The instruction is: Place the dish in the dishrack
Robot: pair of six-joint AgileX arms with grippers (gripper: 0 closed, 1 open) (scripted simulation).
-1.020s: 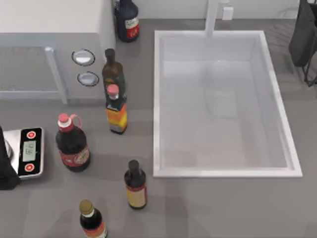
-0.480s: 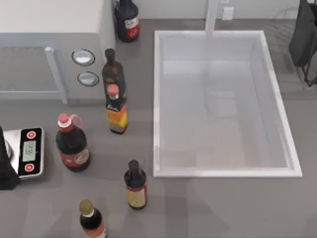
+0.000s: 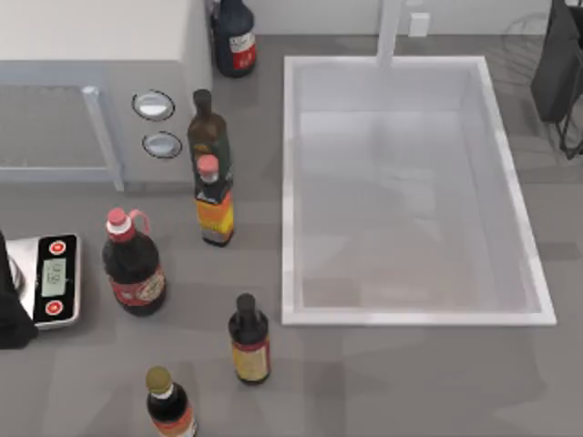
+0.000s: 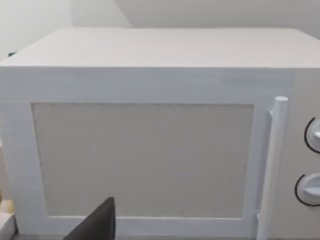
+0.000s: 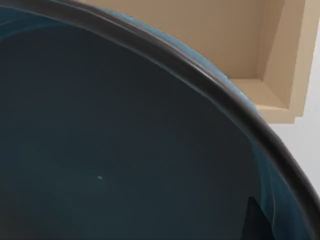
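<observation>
1. Grey table [image 3: 410,382] carries a white sink [image 3: 291,182], microwave [image 3: 55,91], scale [image 3: 53,278] and several bottles [image 3: 132,264].
2. The rack [image 3: 557,64] is cut off at the top right corner.
3. The dish [image 5: 110,150] sits close before the right wrist camera; claw grip cannot be told.
4. Left arm [image 3: 11,309] sits parked at the left edge.

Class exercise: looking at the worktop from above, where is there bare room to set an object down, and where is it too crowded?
Free: the counter strip below the sink and right of the small dark bottle; also the sink's bare floor. Crowded: the left side, where bottles stand between the microwave, the scale and the sink. The dishrack takes the top right corner.
</observation>
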